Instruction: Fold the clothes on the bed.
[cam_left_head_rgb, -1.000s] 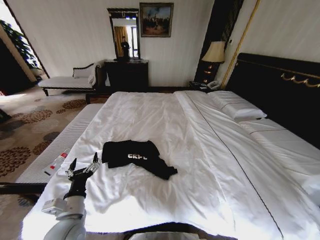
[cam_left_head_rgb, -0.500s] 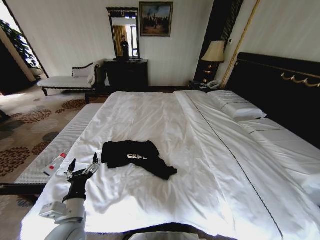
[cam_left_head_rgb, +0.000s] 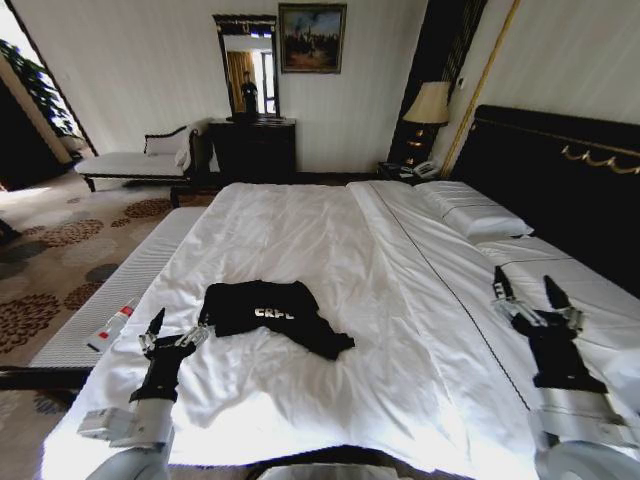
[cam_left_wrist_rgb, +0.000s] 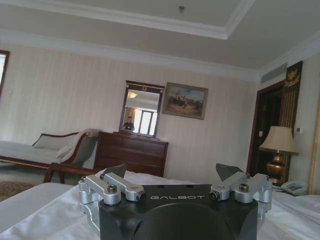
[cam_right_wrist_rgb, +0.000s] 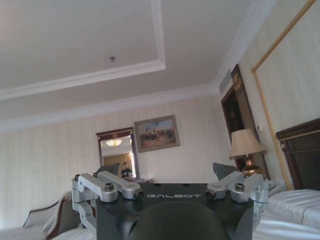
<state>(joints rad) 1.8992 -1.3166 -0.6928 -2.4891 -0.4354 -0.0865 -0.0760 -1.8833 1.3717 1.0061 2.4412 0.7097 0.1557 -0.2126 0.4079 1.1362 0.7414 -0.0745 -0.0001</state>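
The black T-shirt (cam_left_head_rgb: 272, 314) lay crumpled on the bed (cam_left_head_rgb: 330, 250), near its foot edge; the left gripper (cam_left_head_rgb: 177, 331), fingers spread, hovered just beside it, while the right gripper (cam_left_head_rgb: 531, 298), also spread, hung well apart

"GALBOT" stands in pale letters on the black body of the left gripper (cam_left_wrist_rgb: 176, 181), and the same word on the right gripper (cam_right_wrist_rgb: 175, 180). The black T-shirt (cam_left_head_rgb: 270, 313) on the bed (cam_left_head_rgb: 330, 240) bears small white chest lettering, too small to read surely.
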